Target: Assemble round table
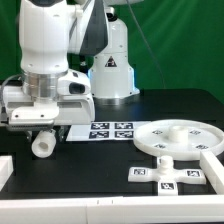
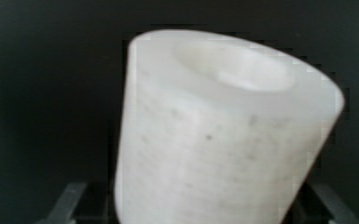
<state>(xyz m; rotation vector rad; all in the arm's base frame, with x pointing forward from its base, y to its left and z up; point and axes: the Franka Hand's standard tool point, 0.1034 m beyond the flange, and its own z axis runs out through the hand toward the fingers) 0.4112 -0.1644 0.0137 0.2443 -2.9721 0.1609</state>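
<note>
In the left part of the exterior view the gripper [image 1: 39,134] is clenched on the short cylindrical leg [image 1: 43,146], low over the black table [image 1: 95,170]. The round disc [image 1: 176,136] lies at the right, with the cross-shaped base [image 1: 168,176] below it at lower right. The marker board [image 1: 110,130] lies in between. In the wrist view the short cylindrical leg [image 2: 220,130] fills most of the frame

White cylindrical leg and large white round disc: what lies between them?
Exterior view: the flat white marker board lies between the white cylindrical leg and the large white round disc.
</note>
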